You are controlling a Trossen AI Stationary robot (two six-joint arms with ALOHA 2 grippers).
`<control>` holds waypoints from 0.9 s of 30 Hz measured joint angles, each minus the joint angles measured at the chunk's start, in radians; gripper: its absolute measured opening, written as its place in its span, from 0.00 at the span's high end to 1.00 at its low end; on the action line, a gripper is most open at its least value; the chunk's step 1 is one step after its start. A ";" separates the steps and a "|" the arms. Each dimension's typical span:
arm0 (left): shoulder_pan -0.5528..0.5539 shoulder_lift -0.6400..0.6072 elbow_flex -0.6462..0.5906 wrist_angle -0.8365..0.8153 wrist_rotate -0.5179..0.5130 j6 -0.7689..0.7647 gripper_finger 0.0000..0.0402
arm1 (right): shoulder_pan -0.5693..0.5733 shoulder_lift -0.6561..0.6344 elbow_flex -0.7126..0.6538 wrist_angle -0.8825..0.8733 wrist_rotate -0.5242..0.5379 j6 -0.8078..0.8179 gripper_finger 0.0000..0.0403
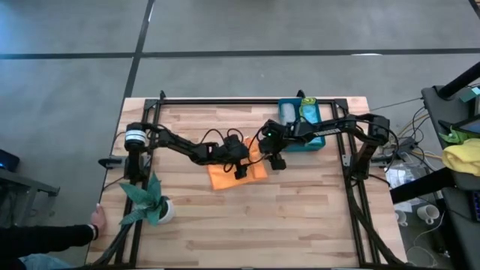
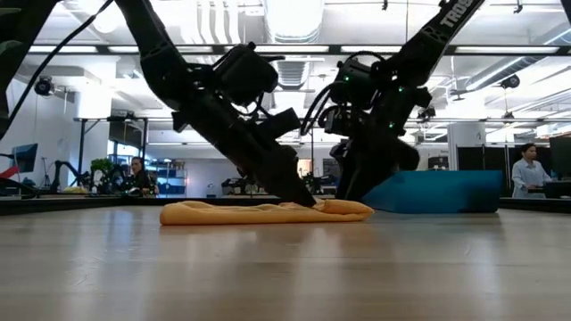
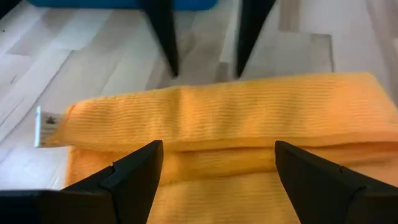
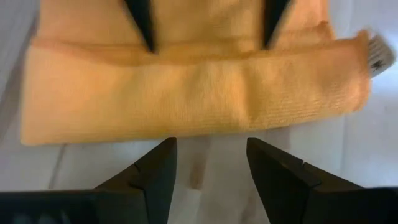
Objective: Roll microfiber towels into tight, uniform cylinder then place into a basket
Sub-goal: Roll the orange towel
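Note:
An orange towel (image 1: pixel 225 178) lies flat on the table's middle. Its edge toward the basket is folded over into a thick strip (image 3: pixel 217 115), also seen in the right wrist view (image 4: pixel 186 93). My left gripper (image 3: pixel 217 162) is open, with its fingertips over the flat cloth behind the strip. My right gripper (image 4: pixel 211 152) is open on the strip's other side, its tips above bare table just short of the cloth. The teal basket (image 1: pixel 300 144) stands at the far right and holds a pale roll (image 1: pixel 289 112) and a lime green roll (image 1: pixel 309 112). My left gripper comes slanting down from the table's left. In the low view one fingertip (image 2: pixel 306 200) meets the top of the towel near its right end. The open fingers stand on the flat layer (image 3: pixel 211 186) beside the folded strip and pinch nothing. The towel lies on the table.
A potted plant (image 1: pixel 150 202) stands at the near left corner, with a person's hand (image 1: pixel 96 217) beside it. A yellow and green cloth heap (image 1: pixel 461 154) lies off the table to the right. Bare wood lies toward the near edge. People stand in the room behind.

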 joint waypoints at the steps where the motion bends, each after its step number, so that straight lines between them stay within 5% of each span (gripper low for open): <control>1: -0.001 0.004 -0.006 0.018 0.000 -0.002 0.27 | -0.002 0.007 0.000 0.014 -0.003 -0.003 0.52; 9: 0.000 0.079 -0.010 0.096 0.016 -0.009 0.27 | -0.003 0.090 0.010 0.029 -0.028 0.029 0.52; 27: -0.006 0.066 -0.002 0.076 0.024 -0.099 0.26 | -0.001 0.015 0.040 0.034 -0.024 0.051 0.52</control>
